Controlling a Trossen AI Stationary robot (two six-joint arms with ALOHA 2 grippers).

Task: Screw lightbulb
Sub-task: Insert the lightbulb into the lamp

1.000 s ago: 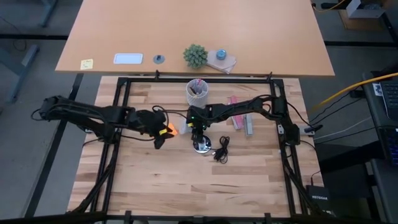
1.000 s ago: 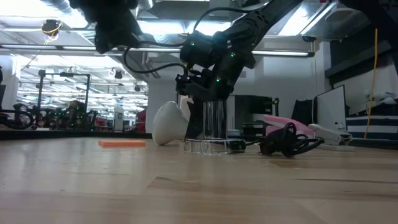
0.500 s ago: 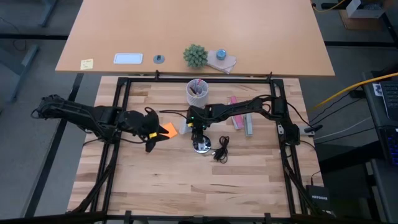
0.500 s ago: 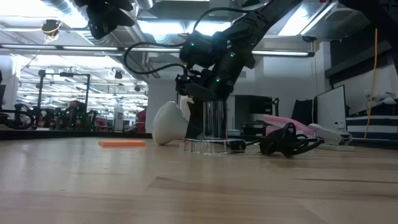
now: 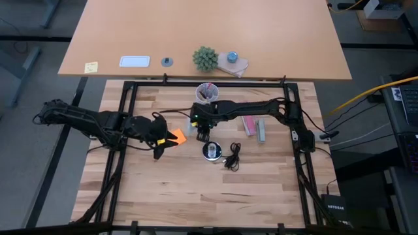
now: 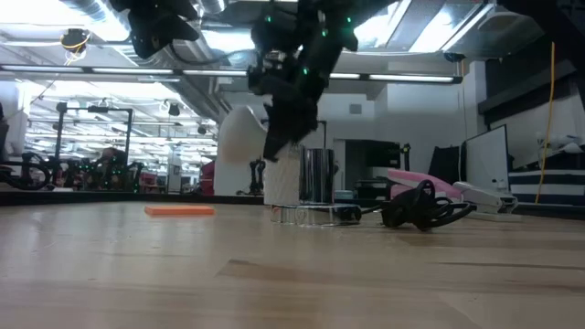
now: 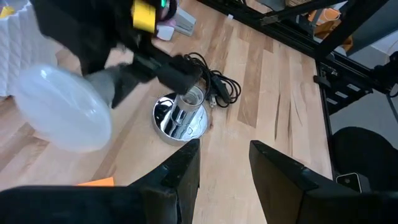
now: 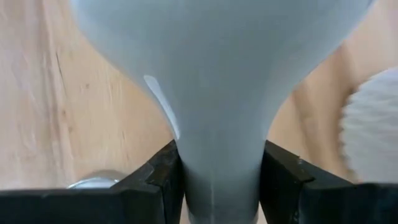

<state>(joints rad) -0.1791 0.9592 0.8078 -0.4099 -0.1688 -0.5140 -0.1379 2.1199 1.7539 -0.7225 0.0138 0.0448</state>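
The white funnel-shaped lightbulb [image 8: 217,74] hangs in the air, shut in my right gripper [image 8: 217,183], left of the fitting in the low view [image 6: 239,137]. The round silvery fitting [image 5: 211,151] stands on the table on its flat base, its black cord [image 5: 232,156] coiled beside it. My left gripper [image 7: 224,162] is open with nothing between its fingers. It hovers toward the table's left side [image 5: 160,145] and looks at the bulb [image 7: 62,115] and the fitting [image 7: 181,118]. My right gripper pinches the bulb's narrow neck [image 8: 217,165] between its two fingers [image 8: 155,183], one on each side. The fingers slant down from above and from the table's right side. The bulb is lifted clear of the table and tilted, its wide rounded end [image 7: 59,121] pointing away from the fingers.
A flat orange piece [image 5: 176,136] lies on the table between the two grippers. A white cup of pens [image 5: 208,96] stands at the far edge behind the right gripper. A pink item [image 5: 247,124] and a grey stapler [image 5: 260,130] lie to the right.
My right gripper has risen, carrying the lightbulb, and shifted a little toward the far edge. The bulb lay on the table beside the fitting and now hangs clear above it. My left gripper drew back slightly toward the table's left edge, then kept still.
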